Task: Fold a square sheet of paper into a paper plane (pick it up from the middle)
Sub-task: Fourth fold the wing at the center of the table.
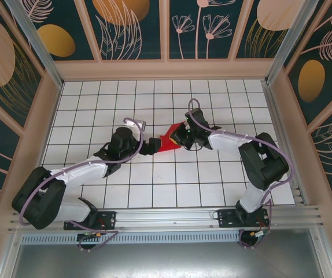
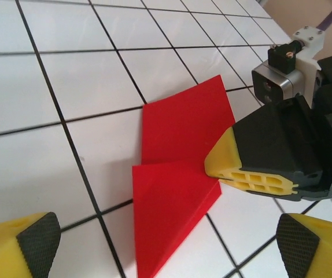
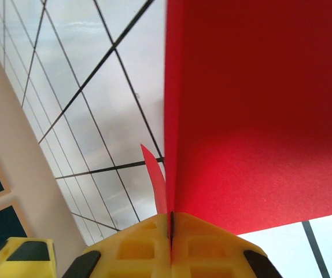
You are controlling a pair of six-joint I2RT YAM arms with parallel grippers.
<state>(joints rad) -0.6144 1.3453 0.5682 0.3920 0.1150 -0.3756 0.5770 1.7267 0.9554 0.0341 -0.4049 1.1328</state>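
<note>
1. table (image 1: 96, 185): white gridded tiles, flat and hard. a thin sheet lying flat on it offers no lip to get under.

2. left arm (image 1: 79, 171) and right arm (image 1: 253, 156): both reach to the table's middle and meet at the paper.

3. square sheet of paper (image 2: 177, 133): lies at the middle of the table between the two grippers. it is partly folded, with two red flaps overlapping and one pointed corner toward the left wrist camera. handling judgement: very light, thin and limp. it will sag or swing if held by one corner, and it takes a crease readily. the matte surface should grip well against rubber pads. too hard a pinch or a pull from both sides would likely wrinkle or tear it.

4. right gripper (image 3: 170, 229): jaws fully closed, pinching one edge of the sheet. in the right wrist view the held flap rises straight up from the closed fingers.

5. left gripper (image 2: 169, 243): jaws spread wide and holding nothing. its black pads (image 2: 39, 246) sit on either side of the sheet's near corner, apart from it.

6. where to take hold: on a folded edge or a lifted flap, close to the crease, where the doubled layers are stiffer. avoid loose single corners.
</note>
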